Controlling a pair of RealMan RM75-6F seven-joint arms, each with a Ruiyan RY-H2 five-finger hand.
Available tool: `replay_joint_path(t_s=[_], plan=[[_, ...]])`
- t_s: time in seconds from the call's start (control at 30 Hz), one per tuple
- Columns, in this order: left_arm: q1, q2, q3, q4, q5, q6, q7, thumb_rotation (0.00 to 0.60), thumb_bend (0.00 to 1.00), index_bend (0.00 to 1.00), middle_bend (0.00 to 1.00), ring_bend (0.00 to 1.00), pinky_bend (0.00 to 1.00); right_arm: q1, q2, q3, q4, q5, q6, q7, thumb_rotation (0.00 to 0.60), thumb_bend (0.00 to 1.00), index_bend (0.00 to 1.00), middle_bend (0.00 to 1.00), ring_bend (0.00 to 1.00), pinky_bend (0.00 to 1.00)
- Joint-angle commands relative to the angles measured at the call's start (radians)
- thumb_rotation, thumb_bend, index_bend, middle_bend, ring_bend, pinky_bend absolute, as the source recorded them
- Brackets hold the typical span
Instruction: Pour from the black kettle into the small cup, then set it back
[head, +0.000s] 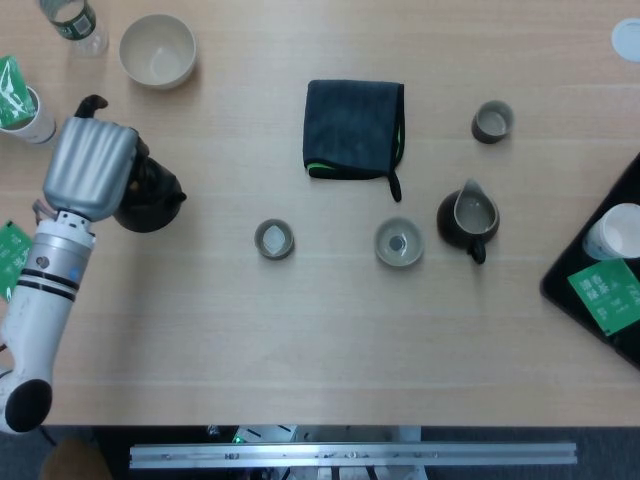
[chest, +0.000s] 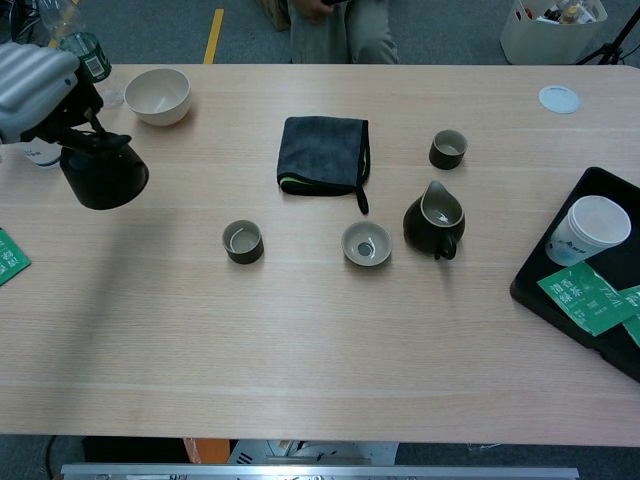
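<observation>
My left hand (head: 90, 168) (chest: 36, 78) grips the black kettle (head: 150, 200) (chest: 103, 176) by its handle, at the left side of the table. The kettle hangs just above the wood with its spout pointing right. A small dark cup (head: 274, 239) (chest: 242, 241) stands to the kettle's right, well apart from it. Further right stand a second small cup (head: 399, 242) (chest: 366, 243) and, toward the back, a third cup (head: 492, 121) (chest: 448, 149). My right hand shows in neither view.
A dark folded cloth (head: 353, 128) lies behind the cups. A black pitcher (head: 466, 218) stands right of them. A white bowl (head: 157, 50), a bottle (head: 75, 22) and a paper cup (head: 25, 100) crowd the back left. A black tray (head: 590, 290) fills the right edge.
</observation>
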Motion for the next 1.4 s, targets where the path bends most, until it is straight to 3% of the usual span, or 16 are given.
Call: replay_joint_path(t_s=[0.03,0.13,0.27,0.5,1.4], plan=[[-0.007,-0.023,0.004,-0.01,-0.009,-0.002,0.028,0.389,0.25,0.98,1.0,0.88,0.24,-0.002,-0.001,-0.002,0.007,0.001,0.0,0.006,0.6,0.0,0.36,0.39,0.23,0.23],[-0.009,-0.042,0.009,-0.013,-0.011,0.0,0.048,0.387,0.25,0.98,1.0,0.88,0.24,-0.003,-0.002,-0.004,0.013,0.0,0.001,0.014,0.6,0.0,0.36,0.39,0.23,0.23],[-0.008,-0.078,0.015,-0.006,0.002,0.016,0.069,0.485,0.25,0.98,1.0,0.88,0.24,-0.004,-0.003,-0.005,0.024,0.002,0.0,0.024,0.6,0.0,0.36,0.39,0.23,0.23],[-0.003,-0.13,0.018,0.015,0.015,0.04,0.081,0.549,0.25,0.97,1.0,0.88,0.24,-0.007,-0.008,-0.009,0.04,0.003,0.0,0.039,0.6,0.0,0.36,0.39,0.23,0.23],[-0.02,-0.285,0.025,0.131,0.033,0.036,0.175,0.554,0.25,0.97,1.0,0.88,0.24,-0.018,-0.014,-0.012,0.08,0.018,-0.001,0.074,0.6,0.0,0.36,0.39,0.23,0.23]])
